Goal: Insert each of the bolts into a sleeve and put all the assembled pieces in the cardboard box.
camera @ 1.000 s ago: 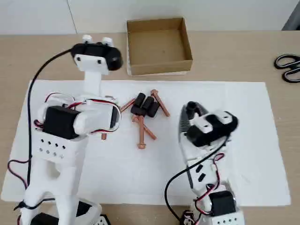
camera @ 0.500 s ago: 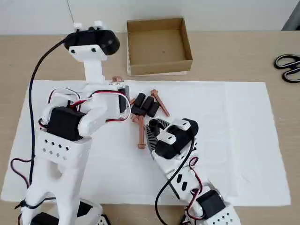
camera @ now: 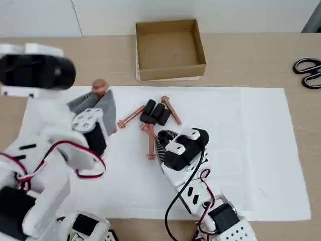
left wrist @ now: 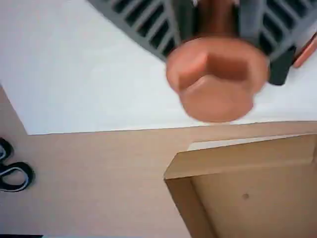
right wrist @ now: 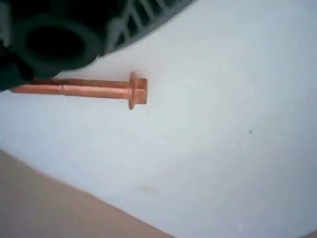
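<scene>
The copper hex-head bolt (left wrist: 216,79), clenched in the left tool (camera: 99,95), should be aligned squarely with the black cylindrical sleeve (right wrist: 52,44) gripped by the right tool (camera: 161,138).

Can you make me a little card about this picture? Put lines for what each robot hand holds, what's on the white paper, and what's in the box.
Left gripper: shut on a copper bolt, head sticking out
Right gripper: shut on a black sleeve, close to a bolt lying on the paper
White paper: sleeve cluster with loose bolts around it
Cardboard box: empty, beyond the paper
Assembled pieces: none seen
</scene>
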### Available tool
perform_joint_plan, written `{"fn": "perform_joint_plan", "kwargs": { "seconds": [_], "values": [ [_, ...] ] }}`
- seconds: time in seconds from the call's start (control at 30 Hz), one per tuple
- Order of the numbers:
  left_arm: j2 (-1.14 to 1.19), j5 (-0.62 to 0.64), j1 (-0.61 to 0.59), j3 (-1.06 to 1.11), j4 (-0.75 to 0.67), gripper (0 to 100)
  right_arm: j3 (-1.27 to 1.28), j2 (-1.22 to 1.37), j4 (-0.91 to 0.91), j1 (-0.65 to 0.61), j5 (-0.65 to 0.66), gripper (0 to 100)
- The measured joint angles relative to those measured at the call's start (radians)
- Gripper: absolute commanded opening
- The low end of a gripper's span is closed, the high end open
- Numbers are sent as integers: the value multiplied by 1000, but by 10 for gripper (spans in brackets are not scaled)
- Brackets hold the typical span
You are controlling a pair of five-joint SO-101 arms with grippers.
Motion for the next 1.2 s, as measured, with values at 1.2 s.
{"fn": "perform_joint_plan", "kwargs": {
  "seconds": [1.2],
  "values": [
    [-2, 52, 167, 847, -868, 6, 5, 0, 0, 0, 0, 5]
  ]
}}
